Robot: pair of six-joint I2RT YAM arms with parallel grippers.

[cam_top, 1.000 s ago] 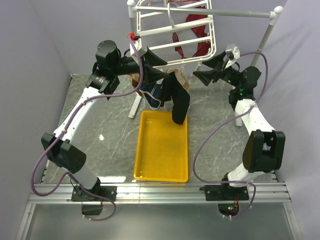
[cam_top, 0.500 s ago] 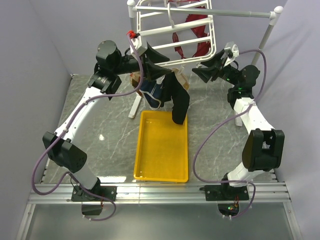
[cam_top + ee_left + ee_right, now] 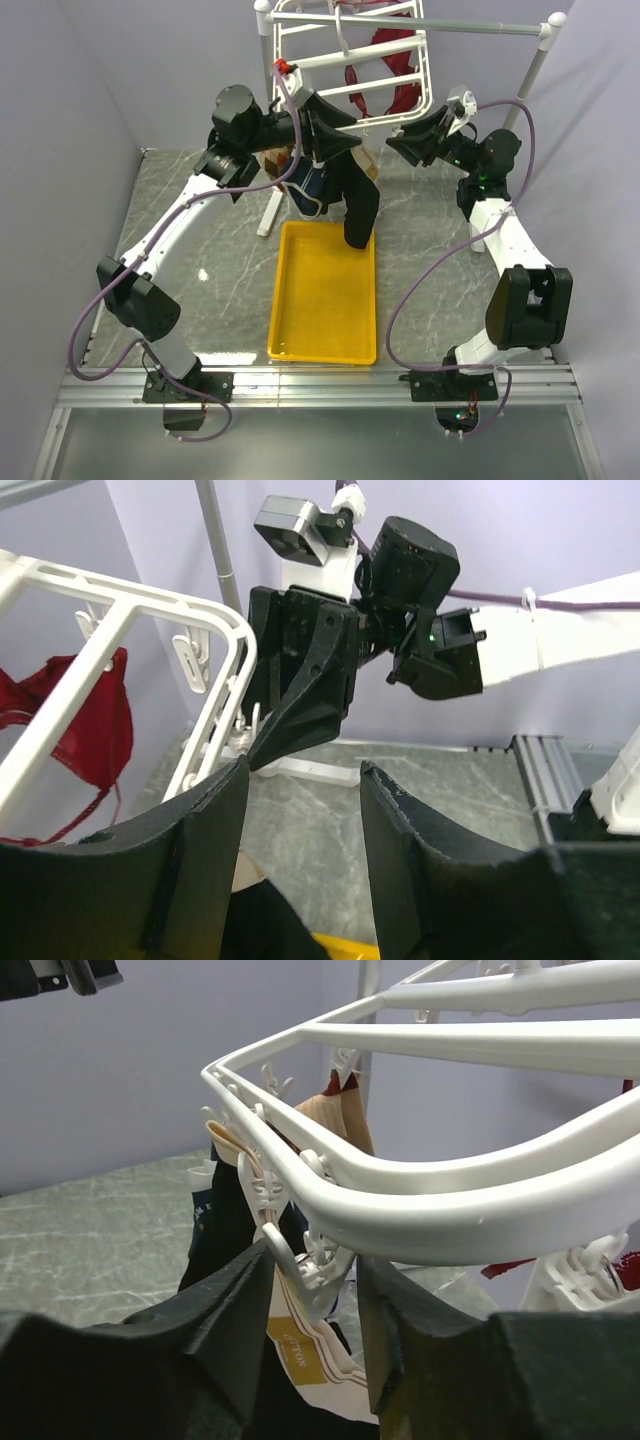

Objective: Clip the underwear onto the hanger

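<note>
So my left arm had swung right and farther in toward the hanger (image 3: 340, 56), and my right gripper (image 3: 312, 1247) had drawn its fingers in around a white clip (image 3: 300, 1276) on the rack's near edge. Couldn't tell if it was actually pinching it. Left gripper (image 3: 302, 775) sat open, nothing in it. The underwear (image 3: 360, 205) hung off that near edge, dangling over the far end of the yellow tray (image 3: 320, 330).

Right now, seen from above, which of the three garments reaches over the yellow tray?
The black underwear: its lower end overlaps the tray's far rim. The navy pair stops short of it; the red one hangs at the hanger.
</note>
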